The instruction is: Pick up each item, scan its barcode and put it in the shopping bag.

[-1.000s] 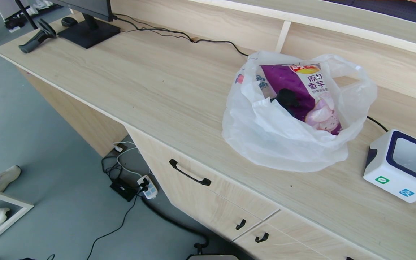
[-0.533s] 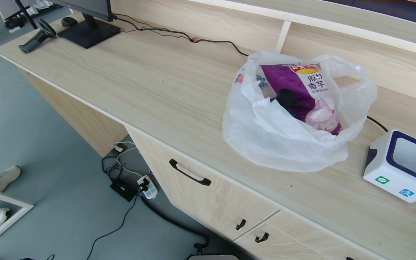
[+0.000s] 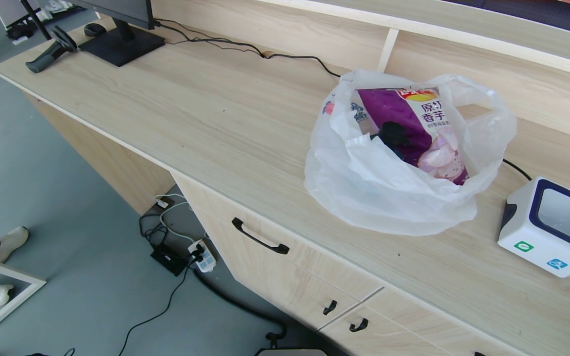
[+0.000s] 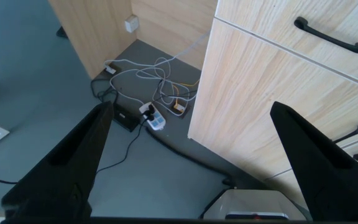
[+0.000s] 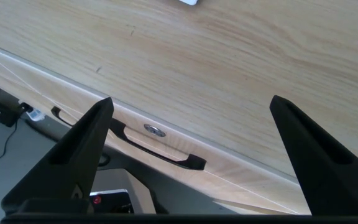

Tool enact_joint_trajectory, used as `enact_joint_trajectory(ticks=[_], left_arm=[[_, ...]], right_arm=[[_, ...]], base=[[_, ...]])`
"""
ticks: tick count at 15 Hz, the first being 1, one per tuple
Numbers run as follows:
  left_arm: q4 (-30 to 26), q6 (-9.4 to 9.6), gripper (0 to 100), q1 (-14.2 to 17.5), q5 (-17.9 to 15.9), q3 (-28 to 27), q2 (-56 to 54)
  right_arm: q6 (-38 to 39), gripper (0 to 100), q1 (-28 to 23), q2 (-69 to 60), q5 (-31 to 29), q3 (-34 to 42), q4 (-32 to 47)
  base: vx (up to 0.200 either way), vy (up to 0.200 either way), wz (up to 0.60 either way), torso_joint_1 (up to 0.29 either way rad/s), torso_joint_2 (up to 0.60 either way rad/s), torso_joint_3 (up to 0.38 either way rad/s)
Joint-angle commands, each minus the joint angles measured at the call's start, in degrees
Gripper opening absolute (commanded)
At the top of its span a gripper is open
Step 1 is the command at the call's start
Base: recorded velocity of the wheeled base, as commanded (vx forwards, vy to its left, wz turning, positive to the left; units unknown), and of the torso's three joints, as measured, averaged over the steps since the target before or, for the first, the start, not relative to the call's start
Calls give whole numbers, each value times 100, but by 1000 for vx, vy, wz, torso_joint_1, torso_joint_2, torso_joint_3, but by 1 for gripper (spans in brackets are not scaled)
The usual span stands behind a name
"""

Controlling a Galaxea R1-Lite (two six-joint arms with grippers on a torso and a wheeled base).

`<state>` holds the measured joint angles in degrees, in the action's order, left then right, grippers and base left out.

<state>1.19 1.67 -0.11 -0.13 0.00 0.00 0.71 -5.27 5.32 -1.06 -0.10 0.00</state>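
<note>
Head cam's showing chips sitting in the shopping bag, center-right; wrist cams are catching left gripper and right gripper gaping wide.

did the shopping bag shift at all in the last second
No. The shopping bag sits in the same spot on the counter, its edge just as far from the white scanner box in the head view.

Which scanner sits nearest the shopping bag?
The white cube scanner, just beside the translucent plastic shopping bag; the black handheld scanner lies far off by the black monitor stand.
</note>
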Motion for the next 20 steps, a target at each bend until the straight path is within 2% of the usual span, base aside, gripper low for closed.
enact_joint_trajectory(ticks=[1, 20], left_arm=[[4, 0, 100, 2, -4, 0, 9], [4, 0, 100, 2, -4, 0, 9]], right_arm=[[0, 100, -1, 13, 1, 1, 0], [0, 100, -1, 13, 1, 1, 0]], base=[[0, 0, 0, 0, 0, 0], [0, 0, 0, 0, 0, 0]])
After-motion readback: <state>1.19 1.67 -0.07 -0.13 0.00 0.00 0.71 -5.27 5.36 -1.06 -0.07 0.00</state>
